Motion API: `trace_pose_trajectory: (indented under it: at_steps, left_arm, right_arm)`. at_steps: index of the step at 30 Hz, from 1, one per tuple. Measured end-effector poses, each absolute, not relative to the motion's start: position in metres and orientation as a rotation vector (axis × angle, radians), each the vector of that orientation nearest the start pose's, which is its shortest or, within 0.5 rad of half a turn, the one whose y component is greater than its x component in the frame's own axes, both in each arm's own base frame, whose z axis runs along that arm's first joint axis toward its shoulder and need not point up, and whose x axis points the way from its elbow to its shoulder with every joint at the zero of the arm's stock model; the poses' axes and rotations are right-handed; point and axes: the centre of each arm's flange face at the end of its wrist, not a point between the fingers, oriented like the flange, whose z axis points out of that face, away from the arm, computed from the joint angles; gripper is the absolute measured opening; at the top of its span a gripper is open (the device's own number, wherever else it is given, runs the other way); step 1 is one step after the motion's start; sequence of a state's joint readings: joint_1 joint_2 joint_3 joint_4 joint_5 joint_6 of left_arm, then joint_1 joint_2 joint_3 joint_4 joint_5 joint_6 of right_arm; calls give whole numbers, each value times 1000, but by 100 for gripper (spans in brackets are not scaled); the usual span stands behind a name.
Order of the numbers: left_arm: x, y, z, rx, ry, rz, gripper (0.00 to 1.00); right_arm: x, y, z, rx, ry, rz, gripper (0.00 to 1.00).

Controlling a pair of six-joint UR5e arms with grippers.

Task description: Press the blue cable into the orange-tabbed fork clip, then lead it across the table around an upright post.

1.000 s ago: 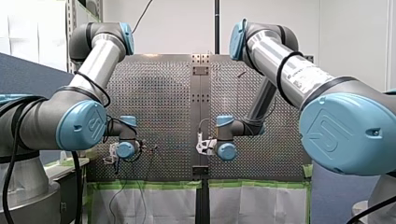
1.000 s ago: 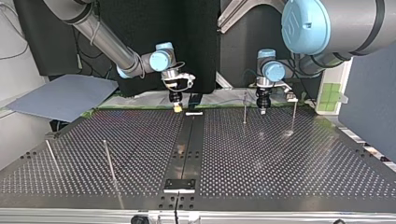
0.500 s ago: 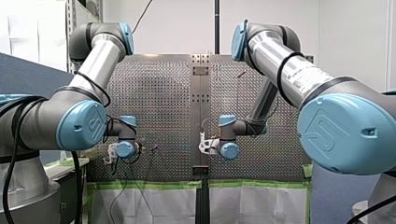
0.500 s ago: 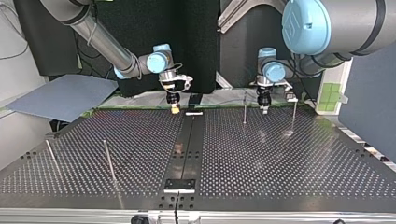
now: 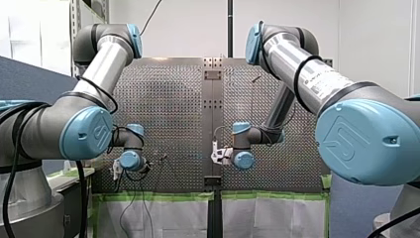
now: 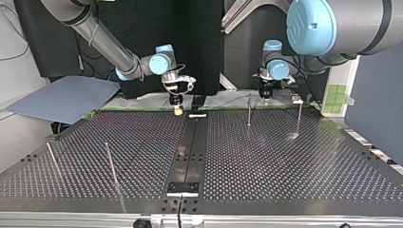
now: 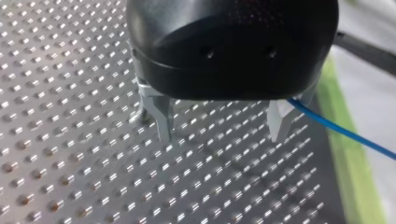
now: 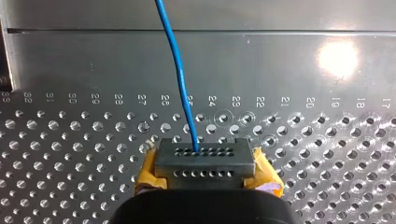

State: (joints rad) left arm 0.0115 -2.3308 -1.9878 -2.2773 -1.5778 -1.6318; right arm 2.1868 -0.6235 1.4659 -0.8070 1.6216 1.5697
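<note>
My right gripper (image 8: 204,162) has its yellow-padded jaws clamped on a dark holed block at the end of the thin blue cable (image 8: 175,70), which runs ahead toward eleven o'clock. My black left gripper (image 7: 222,135) – metal jaws apart – has the cable just beside one jaw, trailing toward four o'clock.

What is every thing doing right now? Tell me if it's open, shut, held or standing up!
My left arm's black end effector with metal fingers: open, nothing between its fingers.
My right arm's end effector with yellow pads: shut on a dark holed block.
Thin blue cable: its end in the block gripped by my right end effector, passing beside one left finger.
Thin metal post: upright on the perforated metal table.
</note>
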Motion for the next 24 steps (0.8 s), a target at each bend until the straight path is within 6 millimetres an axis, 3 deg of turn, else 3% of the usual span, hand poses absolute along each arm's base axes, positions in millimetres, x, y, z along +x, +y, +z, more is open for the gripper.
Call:
trace_pose_trajectory:
  at_steps: [24]
  left_arm:
    - [459,-135,-14,-4,1825,-140,100]
  right_arm:
    - [509,-499,14,1655,-906,1576,0]
